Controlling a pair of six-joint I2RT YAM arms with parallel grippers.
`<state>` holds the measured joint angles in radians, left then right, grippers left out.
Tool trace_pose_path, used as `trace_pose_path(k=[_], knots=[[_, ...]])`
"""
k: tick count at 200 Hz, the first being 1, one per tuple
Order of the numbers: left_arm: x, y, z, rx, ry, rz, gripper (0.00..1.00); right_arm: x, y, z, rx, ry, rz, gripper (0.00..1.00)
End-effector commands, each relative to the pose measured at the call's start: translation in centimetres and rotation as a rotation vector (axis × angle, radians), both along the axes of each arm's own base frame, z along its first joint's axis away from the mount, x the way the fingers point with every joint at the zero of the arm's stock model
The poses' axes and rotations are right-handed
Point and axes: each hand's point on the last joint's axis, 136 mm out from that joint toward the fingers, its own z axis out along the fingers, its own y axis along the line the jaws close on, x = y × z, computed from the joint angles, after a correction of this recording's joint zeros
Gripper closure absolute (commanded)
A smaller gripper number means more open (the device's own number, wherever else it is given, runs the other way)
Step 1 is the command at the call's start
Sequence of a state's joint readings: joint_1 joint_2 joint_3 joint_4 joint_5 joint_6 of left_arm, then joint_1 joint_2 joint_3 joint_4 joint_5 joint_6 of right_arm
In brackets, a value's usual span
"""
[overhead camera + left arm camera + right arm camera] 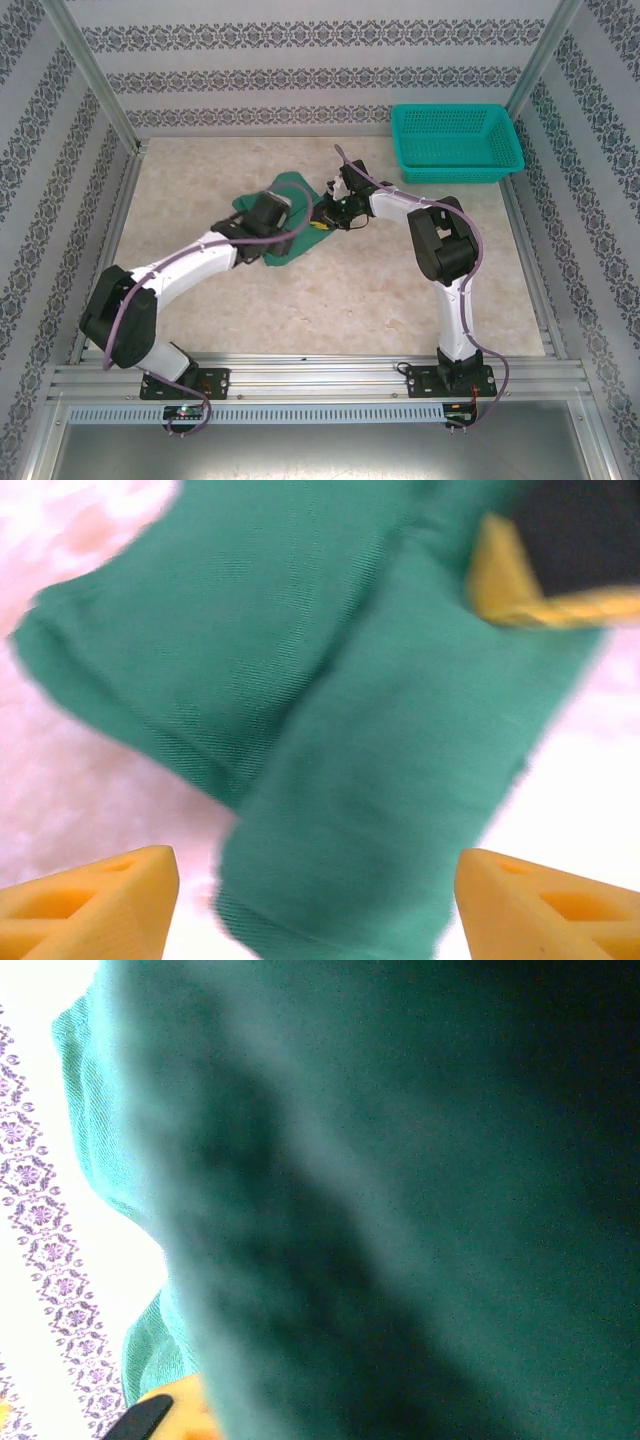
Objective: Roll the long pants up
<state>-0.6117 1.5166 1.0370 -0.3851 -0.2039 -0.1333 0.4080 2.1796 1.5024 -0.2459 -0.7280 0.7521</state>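
Note:
The long pants (290, 187) lie bunched in a dark green bundle at the middle of the table, partly under both wrists. In the left wrist view the long pants (380, 760) show as a thick rolled band crossing a flatter layer. My left gripper (315, 900) hovers open just above that roll, one yellow fingertip on each side and not touching it. It sits over the bundle's middle (272, 215). My right gripper (328, 215) is at the bundle's right edge, shut on the fabric. The cloth (400, 1160) hangs right against that camera and hides the jaws, leaving one yellow finger (175, 1410) showing.
A teal mesh basket (455, 145) stands at the back right corner. The marble-patterned table (350, 300) is bare in front of the pants. Metal rails and patterned walls enclose the table on all sides.

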Motion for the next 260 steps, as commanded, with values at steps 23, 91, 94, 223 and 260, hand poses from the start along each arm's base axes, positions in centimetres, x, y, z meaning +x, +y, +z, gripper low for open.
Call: trace_pose_path(k=[23, 91, 94, 223, 260], knots=[[-0.7, -2.5, -1.0, 0.25, -0.072, -0.196, 0.23, -2.8, -3.3, -6.8, -0.162, 0.181, -0.05, 0.84], [-0.4, -3.9, -5.3, 0.33, 0.031, -0.274, 0.2, -3.1, -3.5, -6.9, -0.152, 0.188, -0.057, 0.84], [-0.3, -3.8, -5.5, 0.339, 0.034, -0.275, 0.2, -3.0, -3.5, -6.8, -0.15, 0.185, -0.058, 0.84], [4.3, 2.0, -12.1, 0.448, 0.308, -0.132, 0.22, -3.2, -3.8, -7.1, -0.146, 0.192, -0.053, 0.86], [5.1, 2.9, -13.3, 0.451, 0.389, -0.102, 0.49, -3.3, -3.7, -7.1, -0.142, 0.194, -0.05, 0.86]])
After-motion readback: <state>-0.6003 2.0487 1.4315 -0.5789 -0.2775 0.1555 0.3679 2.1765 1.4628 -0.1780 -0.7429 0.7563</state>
